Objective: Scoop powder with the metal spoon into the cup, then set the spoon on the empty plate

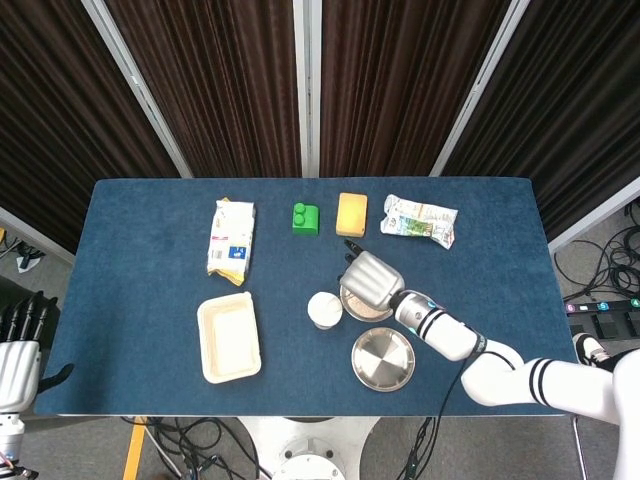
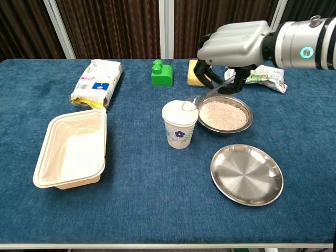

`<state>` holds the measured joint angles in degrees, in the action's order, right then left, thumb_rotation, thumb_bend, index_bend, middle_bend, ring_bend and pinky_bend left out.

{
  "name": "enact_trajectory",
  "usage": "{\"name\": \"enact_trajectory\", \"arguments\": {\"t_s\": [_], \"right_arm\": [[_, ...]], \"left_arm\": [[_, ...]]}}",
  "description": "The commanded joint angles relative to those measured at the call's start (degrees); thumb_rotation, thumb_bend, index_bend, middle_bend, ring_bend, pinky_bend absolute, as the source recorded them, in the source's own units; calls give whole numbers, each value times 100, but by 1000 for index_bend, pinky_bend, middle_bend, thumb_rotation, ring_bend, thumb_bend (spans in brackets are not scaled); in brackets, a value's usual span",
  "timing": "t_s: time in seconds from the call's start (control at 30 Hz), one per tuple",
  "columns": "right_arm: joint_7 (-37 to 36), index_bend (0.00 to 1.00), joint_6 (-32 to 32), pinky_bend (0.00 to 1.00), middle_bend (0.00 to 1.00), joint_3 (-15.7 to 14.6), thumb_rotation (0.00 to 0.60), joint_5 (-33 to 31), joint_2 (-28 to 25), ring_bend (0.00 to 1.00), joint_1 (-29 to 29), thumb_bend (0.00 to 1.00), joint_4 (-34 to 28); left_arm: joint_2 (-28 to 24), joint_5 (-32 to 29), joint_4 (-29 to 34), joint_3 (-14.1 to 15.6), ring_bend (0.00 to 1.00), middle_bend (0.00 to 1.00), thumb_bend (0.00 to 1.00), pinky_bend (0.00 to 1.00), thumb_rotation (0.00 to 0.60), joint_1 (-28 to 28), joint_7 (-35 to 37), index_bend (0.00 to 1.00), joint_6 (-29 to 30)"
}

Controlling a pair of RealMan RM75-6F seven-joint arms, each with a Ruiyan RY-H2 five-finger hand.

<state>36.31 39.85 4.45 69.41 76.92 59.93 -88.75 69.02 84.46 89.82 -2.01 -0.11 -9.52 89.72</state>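
Covering the table (image 2: 131,210) is blue cloth, dark curtains (image 1: 230,80) behind; right hand (image 2: 231,47) grips spoon (image 2: 202,98); left hand (image 1: 18,355) fingers apart.

One cup (image 2: 179,124), one spoon (image 2: 202,98), one powder bowl (image 2: 224,115), one empty plate (image 2: 246,175), one tray (image 2: 71,148), two packets (image 2: 97,76), one green block (image 2: 160,73), one yellow block (image 2: 198,72)

A counter (image 1: 140,230) covered in deep blue cloth fills the middle of the room. Behind it hang dark brown pleated curtains (image 1: 220,80), split into panels by pale metal posts (image 1: 305,85); the outer posts lean outward in the head view. The floor (image 1: 600,255) beside the counter is grey, with black cables (image 1: 612,262) coiled on the right and more cables (image 1: 190,435) below the near edge. Light is even and soft.
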Motion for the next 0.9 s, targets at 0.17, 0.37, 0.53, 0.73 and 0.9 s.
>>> {"name": "enact_trajectory", "arguments": {"t_s": [0.17,0.37,0.53,0.73,0.9], "right_arm": [[1956,596,242,70,577,-259,600,-265,279,265,483,327,-194],[3187,598,710,50,577,-478,600,28,539,264,609,327,-61],[3978,599,1054,6,574,-651,600,374,713,264,580,327,76],[4635,601,1280,0,570,-723,600,358,843,264,472,327,58],[4863,601,1523,0,570,-680,600,357,884,264,355,327,-16]], "left_arm": [[40,10,-69,0,29,105,0,0,600,17,59,101,21],[72,11,-161,5,30,105,0,0,600,50,151,101,53],[96,17,-226,14,30,105,0,0,600,76,233,101,70],[106,34,-262,7,29,105,0,0,600,83,256,101,86],[105,42,-253,-3,30,105,0,0,600,84,252,101,96]]}}
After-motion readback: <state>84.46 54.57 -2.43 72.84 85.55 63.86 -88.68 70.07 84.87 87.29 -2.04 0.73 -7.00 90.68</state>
